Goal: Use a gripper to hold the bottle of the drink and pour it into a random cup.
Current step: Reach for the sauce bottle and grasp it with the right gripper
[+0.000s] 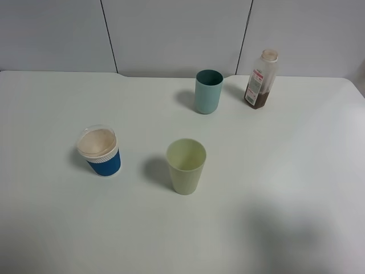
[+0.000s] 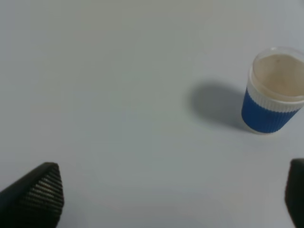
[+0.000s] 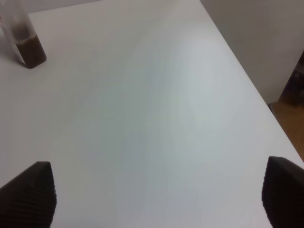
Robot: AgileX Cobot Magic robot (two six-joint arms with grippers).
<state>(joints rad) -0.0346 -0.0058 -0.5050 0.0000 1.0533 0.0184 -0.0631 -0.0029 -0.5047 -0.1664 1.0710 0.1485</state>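
Soft, even light fills the white worktop [image 1: 319, 148], bright with no hard glare. The teal cup [image 1: 209, 91] and its neighbours throw faint, blurred shadows leftward, so the light comes from the right. A broad dim patch darkens the near right. The fingertips [image 3: 28, 194] of the right end effector [image 3: 156, 190] look out of focus.

Plain lab-like test bench, white table [image 1: 296, 171], grey panelled wall [image 1: 171, 28]

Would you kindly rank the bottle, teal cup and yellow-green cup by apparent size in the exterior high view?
1. Yellow-green cup, though it is nearest the camera.
2. Bottle and teal cup: too alike to rank; bottle taller, cup wider.
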